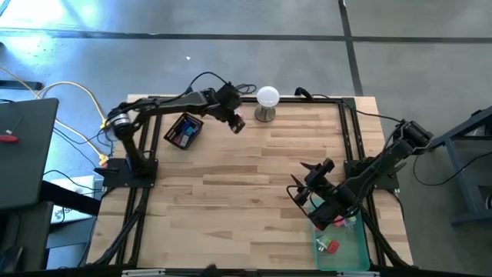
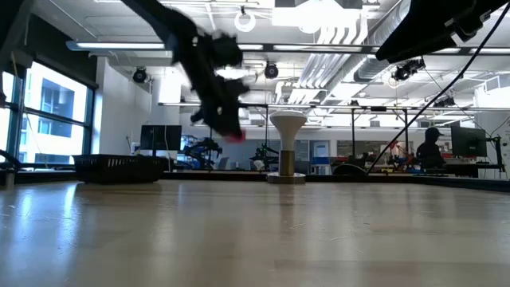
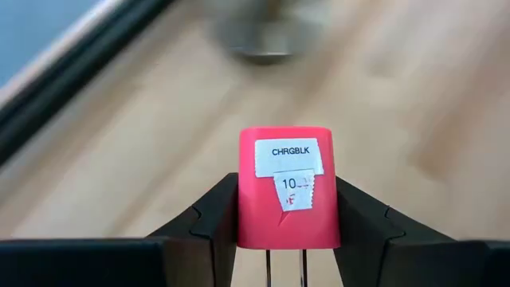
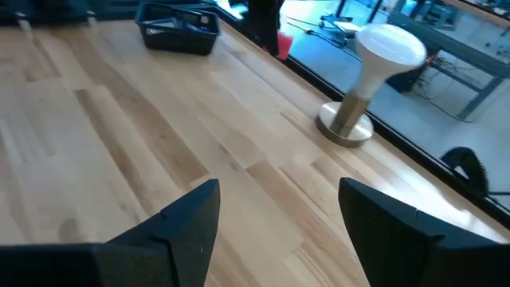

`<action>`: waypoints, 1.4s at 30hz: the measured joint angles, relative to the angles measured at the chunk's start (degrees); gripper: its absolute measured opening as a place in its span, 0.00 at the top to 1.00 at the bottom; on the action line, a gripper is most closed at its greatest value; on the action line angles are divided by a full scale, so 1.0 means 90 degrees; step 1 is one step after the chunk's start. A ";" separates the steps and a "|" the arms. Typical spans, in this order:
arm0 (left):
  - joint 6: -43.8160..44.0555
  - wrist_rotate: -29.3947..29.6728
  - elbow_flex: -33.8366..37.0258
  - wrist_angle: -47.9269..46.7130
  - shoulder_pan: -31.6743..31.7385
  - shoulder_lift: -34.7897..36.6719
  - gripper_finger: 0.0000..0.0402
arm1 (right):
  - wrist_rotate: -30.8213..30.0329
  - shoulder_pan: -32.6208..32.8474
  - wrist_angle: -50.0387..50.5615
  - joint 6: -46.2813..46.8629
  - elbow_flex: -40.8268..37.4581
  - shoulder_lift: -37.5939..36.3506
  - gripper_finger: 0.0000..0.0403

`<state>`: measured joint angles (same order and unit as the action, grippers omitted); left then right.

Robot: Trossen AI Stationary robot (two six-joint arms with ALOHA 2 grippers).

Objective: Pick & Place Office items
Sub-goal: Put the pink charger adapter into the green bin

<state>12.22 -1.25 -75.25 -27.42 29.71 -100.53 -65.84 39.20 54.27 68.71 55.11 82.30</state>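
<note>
1. a red block-shaped office item (image 3: 288,187) is clamped between the two dark fingers (image 3: 213,209) of the left pincer (image 1: 237,123); a white label reading "chrgblk" is seen on its face in the left wrist view.
2. the left pincer is held above the worktop (image 1: 231,200), at the far side, between a black basket (image 1: 184,131) and a white ball on a metal stand (image 1: 267,102).
3. in the low view the red item (image 2: 233,135) is seen at the tip of the left pincer, clear of the worktop surface.
4. the black basket is set on the worktop near the left arm's base, and several small items in blue, red and dark tones are seen inside it.
5. the right pincer (image 1: 301,185) is held with its fingers (image 4: 191,211) apart, and nothing is seen between them in the right wrist view.
6. the right pincer is positioned near the right edge of the worktop, just beside a green tray (image 1: 355,250).
7. small office items (image 1: 329,245) in red and green are seen lying in the green tray; others are partly hidden by the right arm.
8. a seated person (image 2: 431,148) is seen in the room far behind the worktop.
</note>
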 joint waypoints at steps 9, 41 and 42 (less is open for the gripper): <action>-0.0464 -0.0497 0.0123 -0.0146 -0.1831 0.1431 0.64 | 0.0507 0.0005 -0.1935 -0.2330 0.0000 0.0000 0.39; -0.1217 0.0826 0.2395 0.5061 -0.4845 0.1413 0.63 | 0.3007 -0.1188 -0.6256 -0.5815 0.0000 0.0284 0.39; -0.1217 0.0826 0.2395 0.5043 -0.4833 0.1413 0.63 | 0.3252 -0.1228 -0.6368 -0.5901 0.0000 0.0284 0.39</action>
<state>1.27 6.18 -53.69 17.96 -13.78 -87.81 -36.58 28.15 -3.04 15.60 55.11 84.86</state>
